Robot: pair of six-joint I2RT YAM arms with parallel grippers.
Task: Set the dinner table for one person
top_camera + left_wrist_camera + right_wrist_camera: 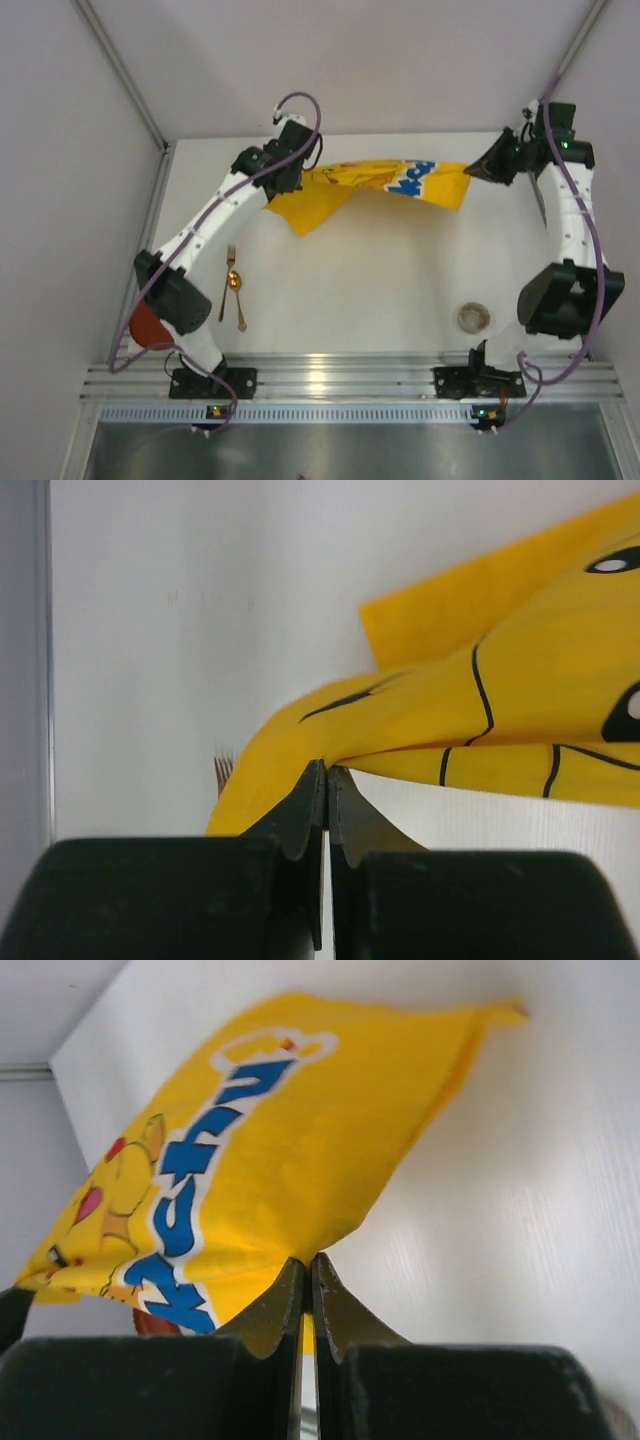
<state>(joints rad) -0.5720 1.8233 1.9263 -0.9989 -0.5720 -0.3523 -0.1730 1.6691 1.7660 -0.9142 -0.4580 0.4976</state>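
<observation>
Top external view: the dinner table (380, 290) lies flat and white between the two arms. Its long axis runs left to right, parallel to the rail the bases are bolted to.

Along the far edge hangs one yellow cloth (380, 180) with cartoon print and blue lettering, strung between the two grippers. The left gripper (297, 183), near the far left corner, has its jaws pressed together on a fold of the cloth; the left wrist view shows the fingertips (312, 800) meeting with fabric (520, 690) pinched between them. The right gripper (482, 168), near the far right corner, is likewise clamped on the cloth's other end, its jaws closed on the edge of the fabric (280, 1140) in the right wrist view. A loose corner of the cloth droops toward the middle of the table; whether it touches the surface cannot be told.

Near the left edge lie one fork (227, 285) and one gold spoon (237, 300), side by side, handles toward the near edge. One small round cup (473, 317) sits by the near right corner. One red-orange round thing (146, 325) at the near left corner is mostly hidden by the left arm.
</observation>
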